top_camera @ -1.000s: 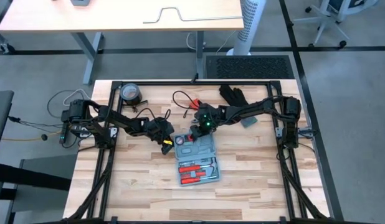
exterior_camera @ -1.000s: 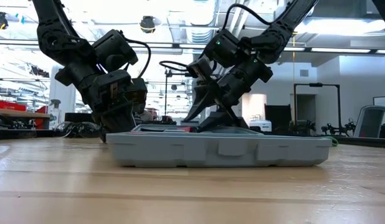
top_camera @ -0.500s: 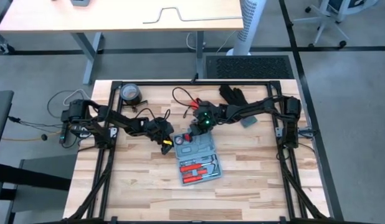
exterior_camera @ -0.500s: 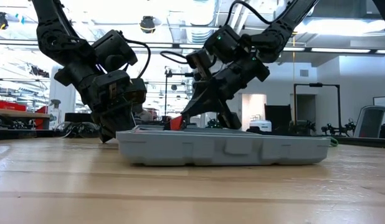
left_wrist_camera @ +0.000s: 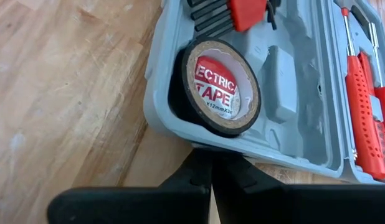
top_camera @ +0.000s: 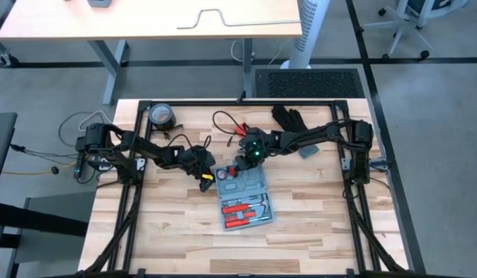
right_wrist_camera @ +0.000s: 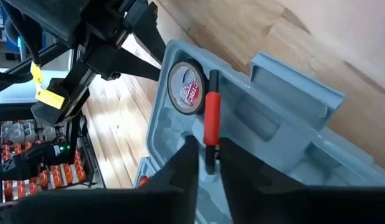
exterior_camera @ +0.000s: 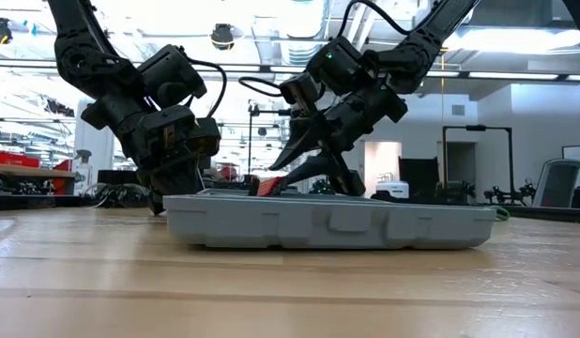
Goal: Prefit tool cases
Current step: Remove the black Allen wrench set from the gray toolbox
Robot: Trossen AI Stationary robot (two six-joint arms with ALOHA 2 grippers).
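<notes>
Tool case (exterior_camera: 329,222) slid left, right gripper (exterior_camera: 313,169) lifted

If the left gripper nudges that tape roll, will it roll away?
Probably not. The electrical tape roll leans tilted in a moulded pocket of the tool case, so the wall should catch it. It looks light; a push from the left gripper may tip it flat.

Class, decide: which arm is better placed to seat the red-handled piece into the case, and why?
Right. Its tool grips the red-handled piece directly over the case, beside the tape roll. The left tool is shut, empty, outside the case's edge.
</notes>
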